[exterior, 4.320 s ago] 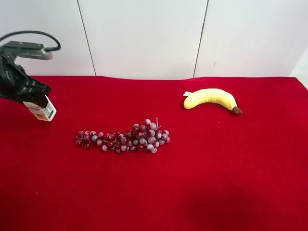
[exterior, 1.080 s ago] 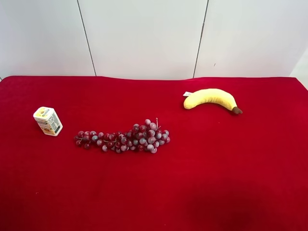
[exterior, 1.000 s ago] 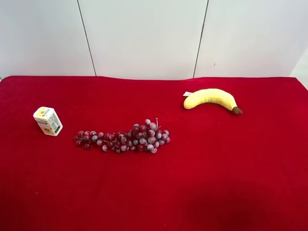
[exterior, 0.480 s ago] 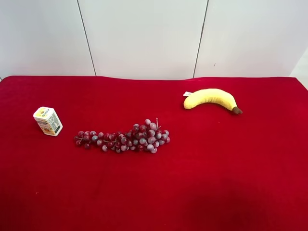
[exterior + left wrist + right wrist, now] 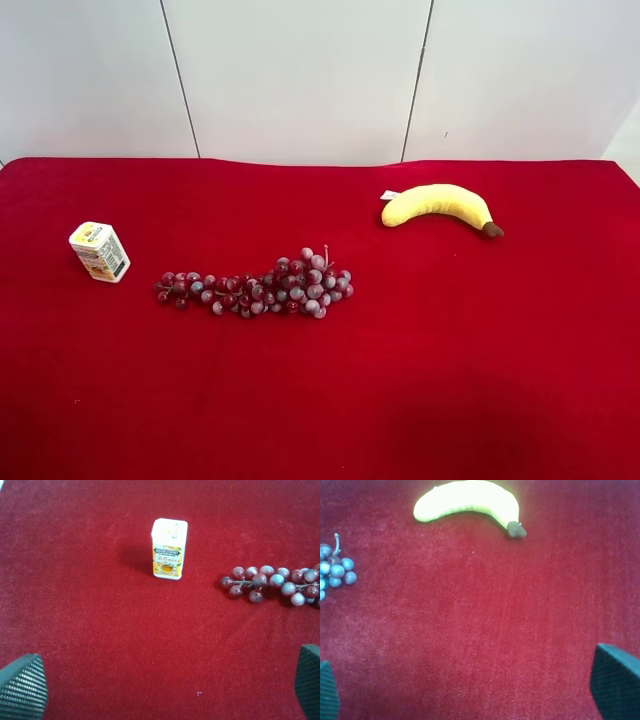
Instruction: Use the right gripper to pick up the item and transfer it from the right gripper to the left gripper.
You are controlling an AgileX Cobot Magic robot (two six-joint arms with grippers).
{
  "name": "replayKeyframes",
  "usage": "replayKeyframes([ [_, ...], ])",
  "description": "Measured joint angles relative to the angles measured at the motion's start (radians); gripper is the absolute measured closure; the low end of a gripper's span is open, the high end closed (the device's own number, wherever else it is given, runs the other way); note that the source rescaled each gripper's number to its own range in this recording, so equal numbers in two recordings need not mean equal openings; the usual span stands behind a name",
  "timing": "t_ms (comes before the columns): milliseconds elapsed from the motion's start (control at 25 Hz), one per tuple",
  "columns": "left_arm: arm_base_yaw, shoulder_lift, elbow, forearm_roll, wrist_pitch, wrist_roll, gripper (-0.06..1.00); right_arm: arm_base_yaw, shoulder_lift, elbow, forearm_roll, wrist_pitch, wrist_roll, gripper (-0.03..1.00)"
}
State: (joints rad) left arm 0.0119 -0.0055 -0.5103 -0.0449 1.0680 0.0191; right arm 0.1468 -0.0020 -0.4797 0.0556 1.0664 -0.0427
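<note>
With both our grippers spread apart and empty, we judged the small white printed Doublemint container [image 5: 99, 251], near the red counter's [image 5: 420, 380] left edge, could topple under an off-centre grasp.

Red velvety cloth [image 5: 450, 380] covers the whole counter, edge to edge, evenly lit with soft shadows. Behind it rises a plain white panelled wall [image 5: 300, 80], split by two thin dark vertical seams.
</note>
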Motion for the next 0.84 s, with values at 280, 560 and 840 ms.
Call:
replayKeyframes([
  [280, 0.000, 0.000, 0.000, 0.000, 0.000, 0.000, -0.05, 0.000, 0.000, 0.000, 0.000, 0.000, 0.000, -0.03],
  [560, 0.000, 0.000, 0.000, 0.000, 0.000, 0.000, -0.05, 0.000, 0.000, 0.000, 0.000, 0.000, 0.000, -0.03],
  [840, 0.000, 0.000, 0.000, 0.000, 0.000, 0.000, -0.05, 0.000, 0.000, 0.000, 0.000, 0.000, 0.000, -0.03],
])
